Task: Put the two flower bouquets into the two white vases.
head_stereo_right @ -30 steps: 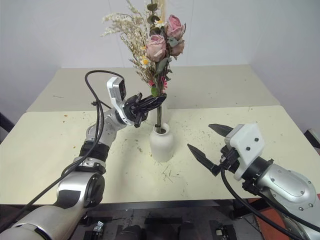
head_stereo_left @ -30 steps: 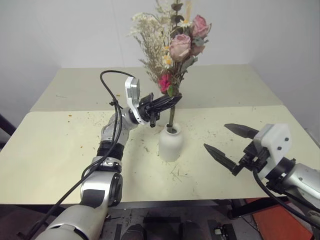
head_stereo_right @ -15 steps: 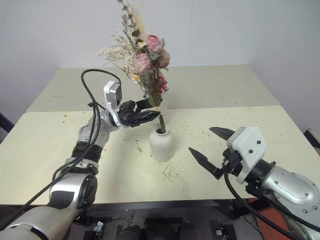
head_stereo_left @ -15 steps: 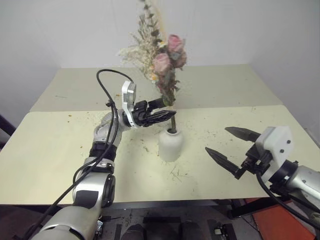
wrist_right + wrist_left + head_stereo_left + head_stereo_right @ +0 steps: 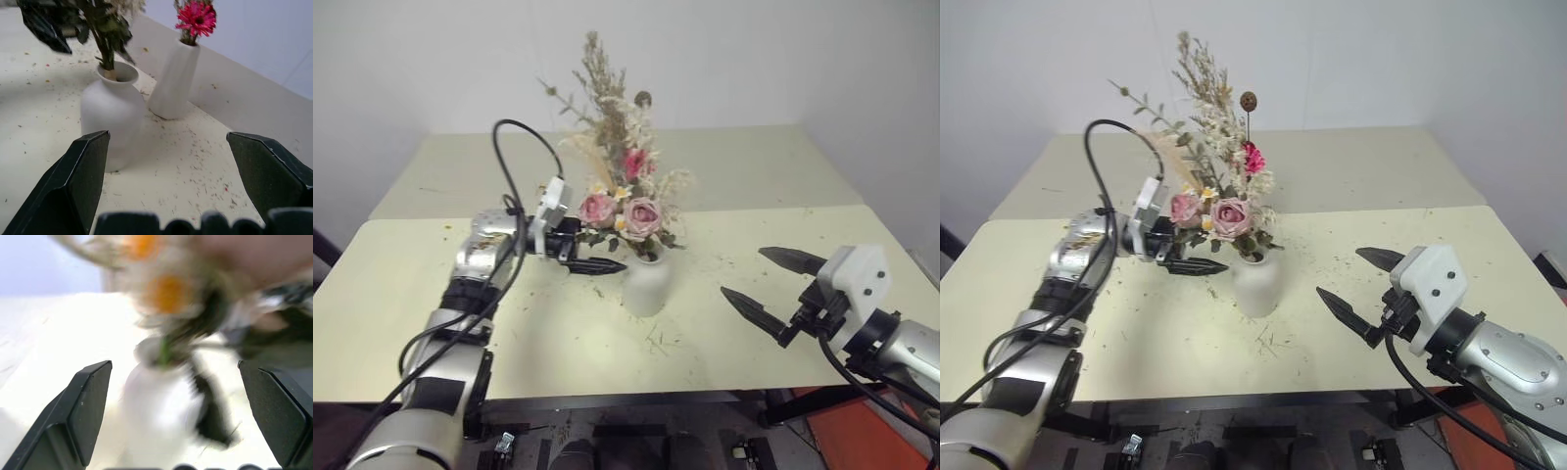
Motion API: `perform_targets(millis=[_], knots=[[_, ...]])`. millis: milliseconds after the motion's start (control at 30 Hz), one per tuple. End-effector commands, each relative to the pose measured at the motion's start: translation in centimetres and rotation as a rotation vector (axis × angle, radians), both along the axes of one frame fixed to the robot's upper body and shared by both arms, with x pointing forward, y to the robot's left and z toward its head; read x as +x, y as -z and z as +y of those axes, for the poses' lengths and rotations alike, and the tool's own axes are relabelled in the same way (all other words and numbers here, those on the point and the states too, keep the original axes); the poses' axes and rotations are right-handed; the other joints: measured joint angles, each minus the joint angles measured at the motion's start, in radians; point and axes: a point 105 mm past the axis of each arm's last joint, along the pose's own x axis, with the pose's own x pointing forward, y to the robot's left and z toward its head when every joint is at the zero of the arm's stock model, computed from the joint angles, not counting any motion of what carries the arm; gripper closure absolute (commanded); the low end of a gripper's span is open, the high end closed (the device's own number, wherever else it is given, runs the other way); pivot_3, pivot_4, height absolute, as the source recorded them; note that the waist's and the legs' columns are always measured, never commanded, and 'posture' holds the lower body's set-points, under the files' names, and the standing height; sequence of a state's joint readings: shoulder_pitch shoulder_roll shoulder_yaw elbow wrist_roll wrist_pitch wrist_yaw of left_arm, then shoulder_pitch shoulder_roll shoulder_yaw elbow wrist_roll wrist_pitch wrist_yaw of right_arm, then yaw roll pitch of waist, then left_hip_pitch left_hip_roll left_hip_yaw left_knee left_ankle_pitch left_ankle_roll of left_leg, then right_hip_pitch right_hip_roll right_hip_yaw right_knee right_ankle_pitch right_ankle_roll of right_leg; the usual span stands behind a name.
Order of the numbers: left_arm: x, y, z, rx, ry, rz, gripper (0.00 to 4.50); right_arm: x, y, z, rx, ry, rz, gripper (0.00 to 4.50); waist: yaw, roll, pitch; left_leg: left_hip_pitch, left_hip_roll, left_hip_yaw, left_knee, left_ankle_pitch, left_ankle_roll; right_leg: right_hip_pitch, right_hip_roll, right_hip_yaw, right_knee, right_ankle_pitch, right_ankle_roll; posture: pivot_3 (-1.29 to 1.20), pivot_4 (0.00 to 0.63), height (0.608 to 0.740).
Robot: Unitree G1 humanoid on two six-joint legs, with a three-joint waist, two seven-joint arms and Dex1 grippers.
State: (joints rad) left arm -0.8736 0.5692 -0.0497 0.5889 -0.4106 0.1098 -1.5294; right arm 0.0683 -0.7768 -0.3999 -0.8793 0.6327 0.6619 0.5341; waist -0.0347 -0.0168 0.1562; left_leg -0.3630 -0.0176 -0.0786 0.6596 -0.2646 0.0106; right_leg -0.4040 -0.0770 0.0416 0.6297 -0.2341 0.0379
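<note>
Rose bunch (image 5: 1219, 217) is sitting stems-down in the squat round white vase (image 5: 1255, 285) mid-table (image 5: 1136, 333): pink roses, cream sprigs, green leaves spilling over the narrow neck. Tan dried-grass bunch with red-pink daisy (image 5: 195, 17) is standing in the tall tapering vase (image 5: 173, 81) just behind it. Left hand (image 5: 1197, 264) is hovering beside the squat vase, fingers spread, grasping nothing. Right hand (image 5: 1361, 294) is hanging released, well apart.

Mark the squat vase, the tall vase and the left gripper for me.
squat vase (image 5: 108, 110): right wrist view, on its rounded belly.
tall vase (image 5: 173, 83): right wrist view, mid-body, below the red-pink daisy.
left gripper (image 5: 593, 258): left eye view, midway between its open fingers' tips, beside the squat vase.
</note>
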Motion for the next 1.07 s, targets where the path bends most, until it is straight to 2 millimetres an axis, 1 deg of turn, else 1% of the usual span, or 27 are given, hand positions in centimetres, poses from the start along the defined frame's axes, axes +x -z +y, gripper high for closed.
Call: perform_targets(millis=[33,67,133,167,300,400,500,600,667,733,833,967,1067], knots=[[-0.5,-1.5,4.1,-0.007,-0.144,-0.088,0.01,-0.4,-1.1,-0.4,-0.027,-0.004,-0.051,0.00,-0.007,0.000,0.000,0.000,0.000,0.000,0.000,0.000,0.000,0.000,0.000,0.000,0.000,0.000,0.000,0.00,0.150,0.740],[-0.7,-2.1,5.4,-0.033,-0.204,-0.100,0.01,-0.5,-1.2,-0.8,-0.029,0.000,-0.050,0.00,-0.006,0.000,0.000,0.000,0.000,0.000,0.000,0.000,0.000,0.000,0.000,0.000,0.000,0.000,0.000,0.00,0.150,0.740],[-1.5,-3.4,7.5,-0.084,-0.294,-0.120,0.01,-0.8,-1.3,-1.6,-0.031,0.001,-0.046,0.00,-0.004,0.000,0.000,0.000,0.001,0.000,0.000,0.000,0.000,0.000,0.000,0.000,0.000,0.000,0.000,0.00,0.150,0.740],[-2.1,-3.8,8.2,-0.096,-0.322,-0.126,0.01,-1.1,-1.4,-2.1,-0.034,-0.006,-0.040,0.00,-0.002,0.000,0.000,0.000,0.001,0.000,0.000,0.000,0.000,0.000,0.000,0.000,0.000,0.000,0.000,0.00,0.150,0.740],[-3.9,-4.0,9.5,-0.075,-0.385,-0.129,0.01,-1.8,-1.6,-3.6,-0.057,-0.041,-0.009,0.00,0.020,0.000,0.000,0.001,0.001,0.000,0.000,0.000,0.000,0.002,-0.001,-0.001,-0.001,0.000,0.000,0.00,0.150,0.740],[-4.9,-3.9,10.4,-0.045,-0.418,-0.126,0.01,-1.5,-2.0,-4.7,-0.086,-0.057,0.018,0.00,0.022,0.000,0.000,0.004,0.001,0.000,0.000,0.000,0.000,0.004,-0.001,0.000,0.000,0.000,0.000,0.00,0.150,0.740],[-5.4,-3.9,10.9,-0.023,-0.438,-0.139,0.01,-0.9,-2.4,-4.7,-0.104,-0.086,0.012,0.00,0.021,0.000,0.001,0.011,0.002,0.001,-0.001,0.000,0.000,0.011,0.000,-0.001,-0.001,-0.001,0.000,0.00,0.150,0.740],[-6.0,-4.0,11.3,-0.030,-0.467,-0.148,0.01,0.0,-2.5,-4.5,-0.094,-0.117,0.010,0.00,0.015,0.000,0.001,0.011,0.002,0.001,-0.001,0.000,0.000,0.011,0.000,-0.001,-0.001,-0.001,0.001,0.00,0.150,0.740],[-6.5,-4.1,11.1,-0.042,-0.490,-0.146,0.01,0.5,-2.3,-4.5,-0.096,-0.130,0.017,0.00,0.012,0.000,0.001,0.011,0.002,0.001,-0.001,-0.001,0.000,0.011,0.000,-0.001,-0.001,-0.001,0.000,0.00,0.150,0.740],[-6.9,-4.3,10.6,-0.051,-0.482,-0.140,0.01,1.0,-1.9,-4.3,-0.108,-0.144,0.022,0.00,0.015,0.000,0.001,0.010,0.002,0.001,-0.002,-0.001,0.000,0.011,-0.001,-0.001,-0.002,-0.001,0.000,0.00,0.150,0.740],[-6.7,-4.6,10.1,-0.046,-0.466,-0.134,0.01,1.4,-1.8,-3.9,-0.107,-0.157,0.020,0.00,0.021,0.000,0.001,0.010,0.002,0.001,-0.001,-0.001,0.000,0.010,-0.001,-0.001,-0.002,-0.001,0.000,0.00,0.150,0.740],[-6.1,-4.9,10.1,-0.020,-0.478,-0.129,0.01,1.1,-2.0,-3.3,-0.087,-0.199,0.027,0.00,0.023,0.000,0.002,0.010,0.002,0.001,-0.001,-0.001,0.000,0.010,-0.001,-0.001,-0.002,-0.001,0.000,0.00,0.150,0.740],[-5.9,-5.2,9.9,-0.037,-0.476,-0.101,0.01,0.9,-1.9,-2.9,-0.093,-0.223,0.046,0.00,0.021,0.000,0.002,0.010,0.002,0.001,-0.001,-0.001,0.000,0.010,-0.001,-0.001,-0.002,-0.001,0.000,0.00,0.150,0.740]])
